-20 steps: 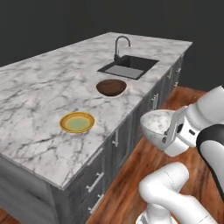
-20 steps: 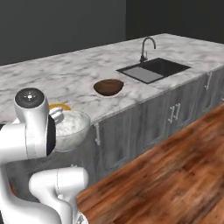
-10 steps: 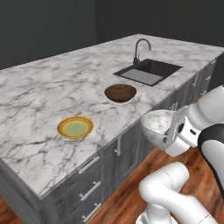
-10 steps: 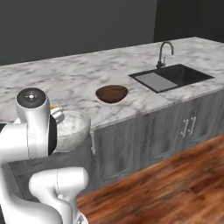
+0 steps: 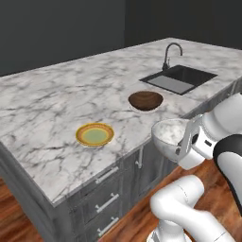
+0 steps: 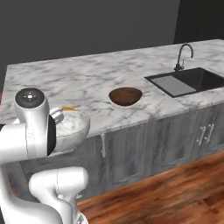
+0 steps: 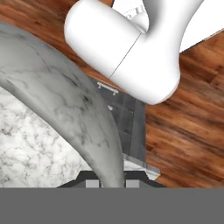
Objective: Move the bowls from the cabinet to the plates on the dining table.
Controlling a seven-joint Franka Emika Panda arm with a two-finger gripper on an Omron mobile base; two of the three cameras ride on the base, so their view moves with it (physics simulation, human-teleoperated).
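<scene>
I have the marble bowl clamped by its rim in the pincer; in the hand view the rim runs down between the two tips, so the grip looks firm. The bowl hangs off the near edge of the table, in front of the cabinet fronts and not yet over the top.

What has changed over the last second is the whole scene, not the things: the base has been driving along the table, so the sink, the wooden bowl and the yellow plate have slid across both base views while the arm kept its pose and the bowl stayed put in the pincer. The yellow plate now sits closer in front of me, left of the carried bowl in the left base view.

The wooden bowl rests on a pale plate whose rim just peeks out beneath it, so I judge that half done. The yellow plate is bare and must be my target. Next I expect to lift the bowl over the edge and set it down centred, since the plate is barely wider
</scene>
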